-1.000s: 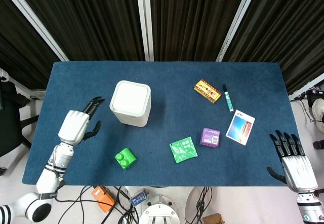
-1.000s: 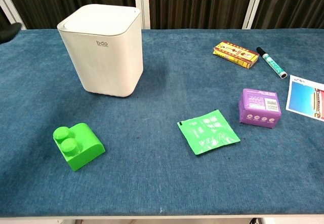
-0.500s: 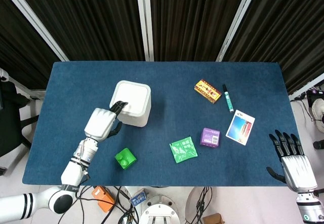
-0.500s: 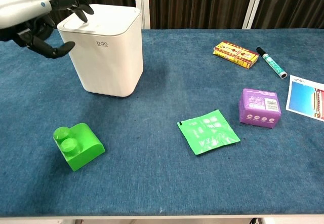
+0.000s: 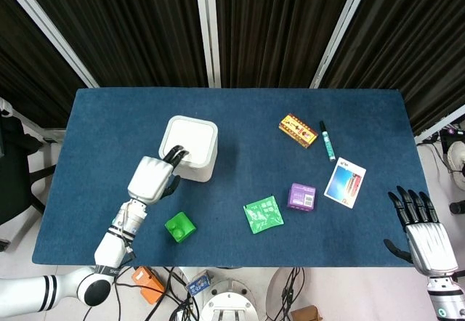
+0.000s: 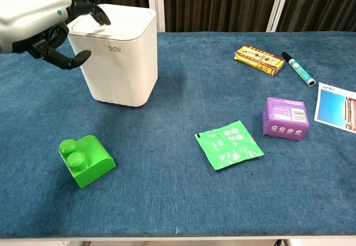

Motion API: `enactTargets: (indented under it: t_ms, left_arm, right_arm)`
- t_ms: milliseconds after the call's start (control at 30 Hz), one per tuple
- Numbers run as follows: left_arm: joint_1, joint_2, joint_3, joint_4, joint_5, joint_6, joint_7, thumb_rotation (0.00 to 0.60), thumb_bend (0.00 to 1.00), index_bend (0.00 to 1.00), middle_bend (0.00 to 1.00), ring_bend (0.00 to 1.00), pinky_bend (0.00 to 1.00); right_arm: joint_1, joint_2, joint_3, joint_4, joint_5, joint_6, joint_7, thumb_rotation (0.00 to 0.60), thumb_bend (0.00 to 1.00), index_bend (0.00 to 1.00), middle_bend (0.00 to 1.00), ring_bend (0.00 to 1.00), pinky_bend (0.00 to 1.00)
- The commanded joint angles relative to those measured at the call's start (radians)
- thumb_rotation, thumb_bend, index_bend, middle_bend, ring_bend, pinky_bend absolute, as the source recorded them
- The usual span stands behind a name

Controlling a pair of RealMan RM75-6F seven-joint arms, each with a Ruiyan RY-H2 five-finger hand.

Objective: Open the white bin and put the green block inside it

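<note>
One green block (image 6: 85,160) lies below left hand (image 6: 39,20).

Smooth plastics on a matt, cloth-like table cover

The white bin (image 6: 118,57) looks like smooth plastic with a soft satin sheen, its lid (image 5: 189,140) the same; the green block (image 6: 85,160) is glossy moulded plastic with bright highlights on its studs. The table (image 6: 167,201) wears a dark blue, matt, felt-like cloth with a fine rough nap. The left hand (image 6: 41,23) has a smooth, shiny pale shell and matt black fingers (image 6: 99,13); the right hand (image 5: 426,241) shows the same finish. The green sachet (image 6: 228,144) and purple packet (image 6: 285,118) look like slick foil or film, the card (image 6: 336,108) like glossy printed paper
</note>
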Motion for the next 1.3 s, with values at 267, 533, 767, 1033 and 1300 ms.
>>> enactTargets:
  t_ms: [267,533,767,1033,1300]
  left_arm:
    - [0.017,0.030,-0.011,-0.010,0.149,0.118,-0.051,0.600,0.35,0.15,0.08,0.80,0.82]
    - [0.108,0.037,0.159,-0.001,0.336,0.201,-0.137,0.600,0.21,0.11,0.09,0.79,0.82]
    - [0.147,0.018,0.262,-0.068,0.207,0.052,-0.232,0.600,0.09,0.11,0.12,0.79,0.82]
    - [0.141,-0.069,0.262,-0.040,0.129,-0.035,-0.162,0.600,0.03,0.11,0.12,0.79,0.82]
    - [0.149,-0.128,0.251,0.018,0.081,-0.048,-0.077,0.600,0.02,0.11,0.12,0.80,0.82]
  right_arm:
    - [0.001,-0.005,-0.004,-0.003,-0.003,-0.005,-0.015,0.600,0.31,0.00,0.00,0.00,0.00]
    - [0.003,-0.006,0.001,-0.005,0.008,-0.010,-0.016,0.600,0.31,0.00,0.00,0.00,0.00]
    - [0.008,-0.011,-0.005,-0.011,0.003,-0.024,-0.033,0.600,0.31,0.00,0.00,0.00,0.00]
    - [-0.008,0.002,-0.010,-0.001,-0.017,0.019,0.008,0.600,0.31,0.00,0.00,0.00,0.00]
    - [-0.019,0.009,-0.015,0.014,-0.042,0.053,0.037,0.600,0.31,0.00,0.00,0.00,0.00]
